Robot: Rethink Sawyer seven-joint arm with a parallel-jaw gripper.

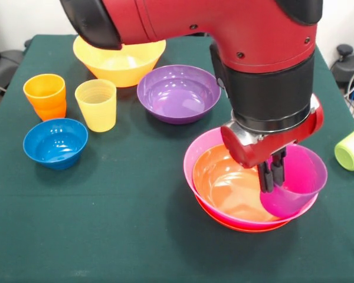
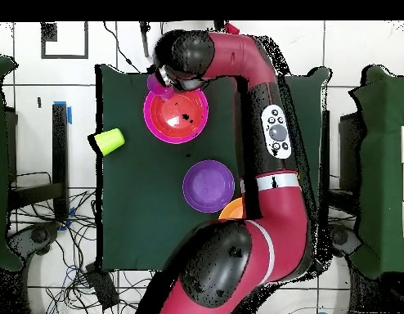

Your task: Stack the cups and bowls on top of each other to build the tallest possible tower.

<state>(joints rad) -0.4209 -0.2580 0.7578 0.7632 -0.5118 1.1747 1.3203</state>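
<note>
Here the gripper [image 1: 273, 175] is clamped on the rim of the purple cup [image 1: 295, 180], one finger inside the wall and one outside, which keeps the cup upright with its mouth up. The cup sits at the edge of the bowl pile [image 1: 224, 177]: a red-orange bowl [image 1: 227, 183] nested in a pink bowl [image 1: 194, 154], with another red-orange rim showing beneath. Holding by the rim suits lowering the cup into a bowl, since the fingers clear the sides. I cannot tell whether the cup's base already rests on the bowl or hangs just above it.

The other pieces stand close together in groups on the green table [image 1: 118, 224]: the purple bowl [image 1: 178, 93] and yellow-orange bowl [image 1: 119, 59] farther back, the yellow cup [image 1: 96, 104], orange cup [image 1: 45, 95] and blue bowl [image 1: 55, 142] to one side. The green cup [image 1: 353, 148] lies on its side at the edge. Overhead, the arm [image 2: 262, 123] hides much of the table.
</note>
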